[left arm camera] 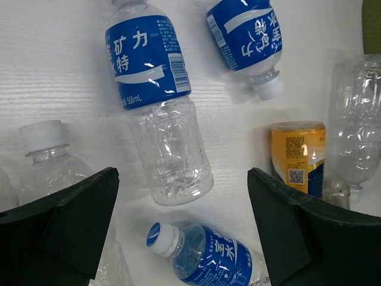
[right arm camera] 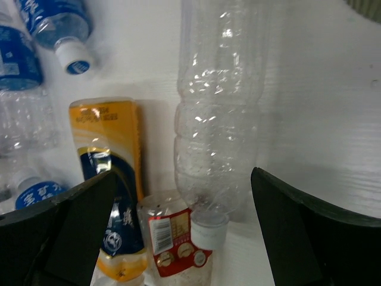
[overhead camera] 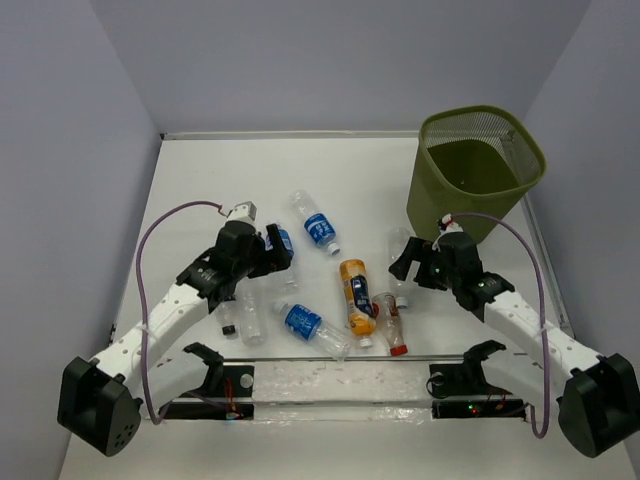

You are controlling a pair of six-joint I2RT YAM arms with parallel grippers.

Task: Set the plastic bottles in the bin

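The left gripper (left arm camera: 181,220) hangs over the counter (overhead camera: 250,170) with jaws spread wide, gripping nothing. A blue-labelled bottle (left arm camera: 161,119) lies just ahead of it, its base toward the gap. The right gripper (right arm camera: 184,220) is also wide and holds nothing. A clear bottle (right arm camera: 217,131) lies straight ahead, cap toward it, with an orange bottle (right arm camera: 107,155) to its left. The bin (overhead camera: 455,215) stands upright beyond the right gripper.

Robotics lab cell, white table (overhead camera: 230,170) boxed by plain lilac walls (overhead camera: 330,60), two white arms (overhead camera: 170,310) bolted at its edge
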